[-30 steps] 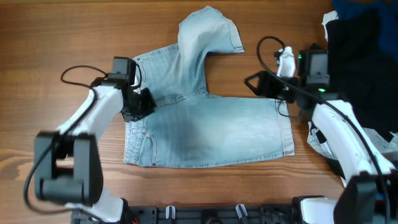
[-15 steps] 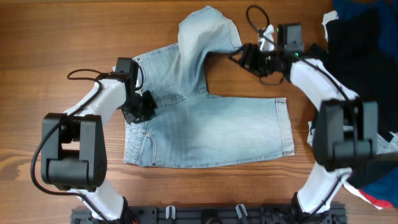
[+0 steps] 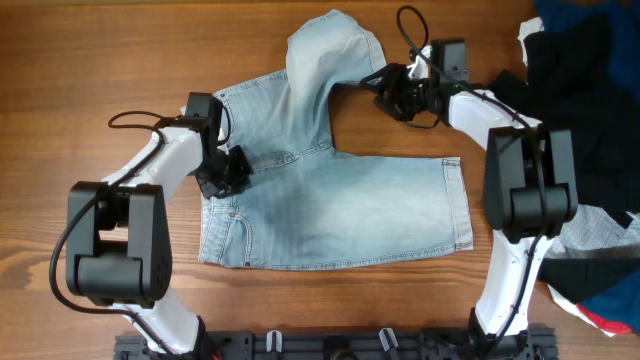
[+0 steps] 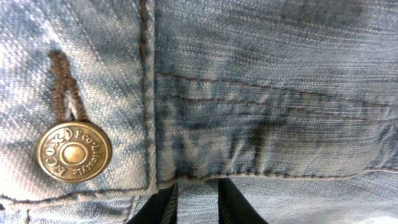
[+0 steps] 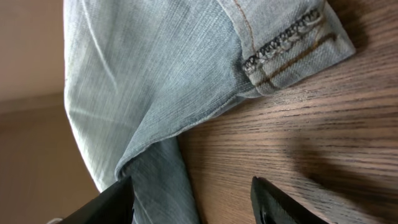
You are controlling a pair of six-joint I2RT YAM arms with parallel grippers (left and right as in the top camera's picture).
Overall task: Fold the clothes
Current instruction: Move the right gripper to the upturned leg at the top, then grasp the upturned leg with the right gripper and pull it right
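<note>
Faded light-blue denim jeans lie mid-way across the brown wooden table, with a pincer at each side.

One leg lies flat and stretches to the right. The other leg bends up toward the far edge. The left pincer is down on the waistband end at the left. In the wrist view its fingers are nearly closed on a strip of denim, just below a seam and near a round brass button. The right pincer sits low beside the stitched hem of the bent leg. Its jaws are wide apart and grip nothing, with bare wood and the leg's edge between them.
</note>
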